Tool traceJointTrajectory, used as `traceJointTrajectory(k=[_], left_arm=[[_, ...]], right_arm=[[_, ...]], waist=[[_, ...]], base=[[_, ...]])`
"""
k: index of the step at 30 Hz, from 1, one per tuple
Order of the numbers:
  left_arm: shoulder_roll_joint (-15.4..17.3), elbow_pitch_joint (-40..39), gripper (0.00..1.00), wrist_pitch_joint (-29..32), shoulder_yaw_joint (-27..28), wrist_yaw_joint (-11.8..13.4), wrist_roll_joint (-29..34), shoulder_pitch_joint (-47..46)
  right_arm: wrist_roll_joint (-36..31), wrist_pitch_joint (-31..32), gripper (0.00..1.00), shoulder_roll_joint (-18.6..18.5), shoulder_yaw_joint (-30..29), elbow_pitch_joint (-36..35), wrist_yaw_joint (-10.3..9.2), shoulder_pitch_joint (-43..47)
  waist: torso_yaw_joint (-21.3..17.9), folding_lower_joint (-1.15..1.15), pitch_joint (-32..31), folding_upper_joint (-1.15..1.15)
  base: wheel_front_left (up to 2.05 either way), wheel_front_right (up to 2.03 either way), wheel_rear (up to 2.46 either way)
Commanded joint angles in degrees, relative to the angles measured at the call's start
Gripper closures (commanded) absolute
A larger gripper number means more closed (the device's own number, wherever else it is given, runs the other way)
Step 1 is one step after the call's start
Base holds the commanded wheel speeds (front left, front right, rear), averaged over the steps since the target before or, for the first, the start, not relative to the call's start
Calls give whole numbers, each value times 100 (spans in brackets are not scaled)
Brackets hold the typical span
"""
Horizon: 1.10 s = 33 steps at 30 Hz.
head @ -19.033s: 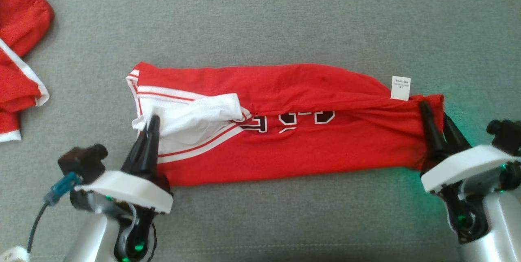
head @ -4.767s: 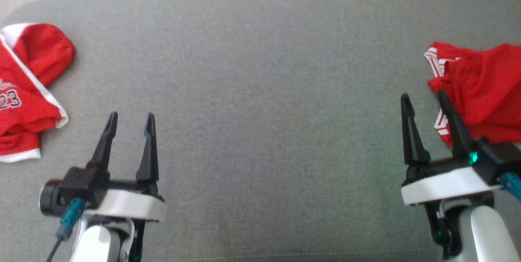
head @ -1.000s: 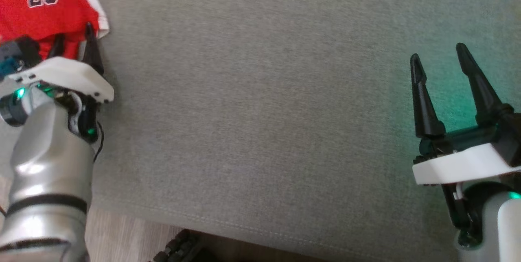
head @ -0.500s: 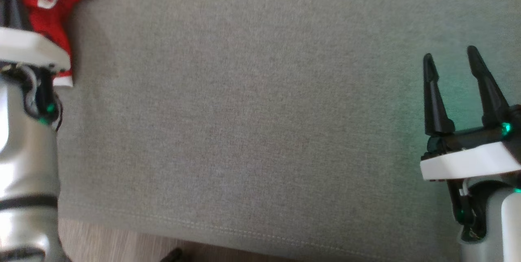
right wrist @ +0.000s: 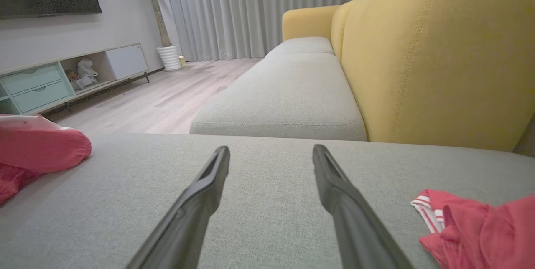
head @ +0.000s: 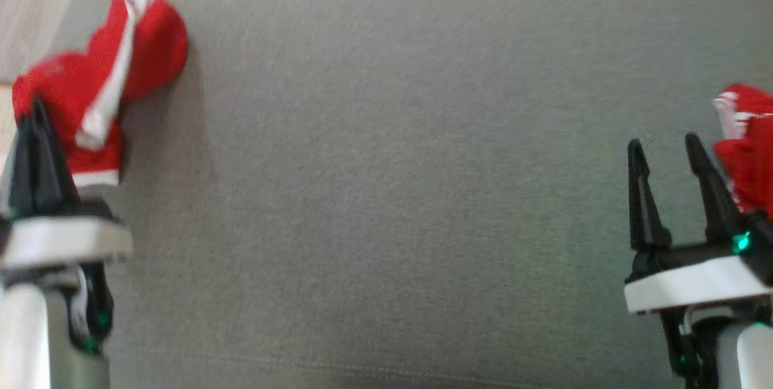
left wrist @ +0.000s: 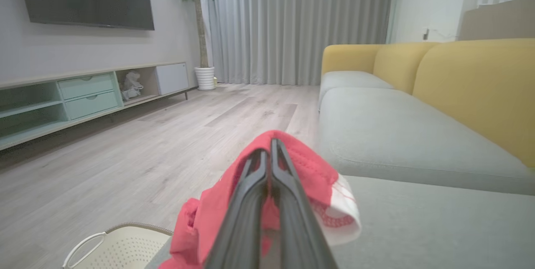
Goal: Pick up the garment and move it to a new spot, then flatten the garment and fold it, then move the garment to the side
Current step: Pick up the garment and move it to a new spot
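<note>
On inspection, the left gripper had its fingers pressed together on a fold of the garment, which sat bunched at the left end of the grey cushion, close to its edge. The left wrist view confirmed the hold: red cloth wrapped both sides of the shut tips, with a white-banded hem drooping to one side. The garment lay ahead of those fingers and roughly along their line, though the head view was blurred and I could not fix its long axis with confidence. I judged the pick-up to be under way. The bare cushion for laying it out stretched away to the right, so the carry would run that way. The right gripper stood with fingers wide and empty, well apart from the garment and just beside a second garment at the right end. The cloth was smooth red knit, limp and crumpled; the cushion was a coarse, flat weave. A pale perforated basket stood below the left end.
</note>
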Motion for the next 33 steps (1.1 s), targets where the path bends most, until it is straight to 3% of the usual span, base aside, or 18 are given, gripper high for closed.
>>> traceJointTrajectory(k=[1, 6, 12, 22, 33], left_arm=[[123, -448, 100, 78, 200, 58, 47, 83], [-73, -1390, 100, 422, -47, 105, 117, 863], [-341, -1782, 100, 737, -683, -93, 84, 1125], [-658, -998, 100, 908, -2211, -694, 100, 240], [-734, 264, 100, 1094, -3255, -909, 288, -1483]], right_arm=[[44, -58, 0, -21, 159, -171, 39, -10], [121, -88, 0, -21, 150, -132, 39, 188], [221, -99, 0, -21, 232, -106, 39, 236], [390, -204, 0, -21, 344, -80, 39, 111], [725, -635, 0, -20, 595, 159, 39, -257]], waist=[[-288, 0, -330, 0], [-502, 0, -540, 0], [-839, 0, -625, 0], [-1802, 0, -232, 0], [-2916, 0, 813, 0]], base=[[0, 0, 0], [0, 0, 0], [0, 0, 0], [0, 0, 0], [0, 0, 0]])
